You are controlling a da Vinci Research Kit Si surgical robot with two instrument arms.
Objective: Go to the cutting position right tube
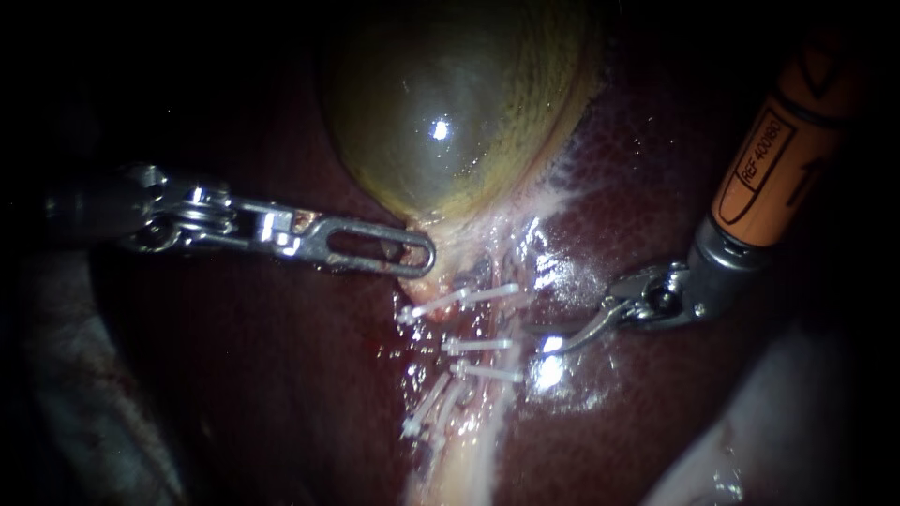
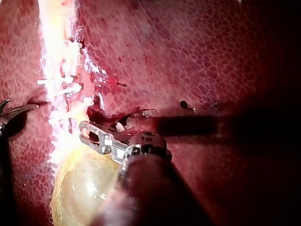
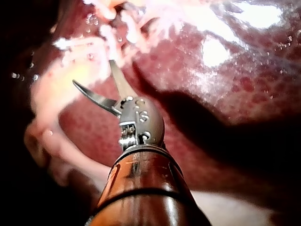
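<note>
Just ahead of the right instrument [image 1: 555,339], passage is barred by clips [image 1: 480,345] — bare liver [image 1: 647,403] is left open beside it.

My endoscope view is dim, black toward its edges, with hard glare on the gallbladder [image 1: 438,128] and wet liver [image 1: 637,169] that perhaps hides detail beside the clips [image 1: 478,345].

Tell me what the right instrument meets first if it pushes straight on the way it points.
Probably the pale tube, at about the gap between two of its white clips, which lies just ahead of the right instrument. Depth is unclear, so the tip might pass above it.
</note>
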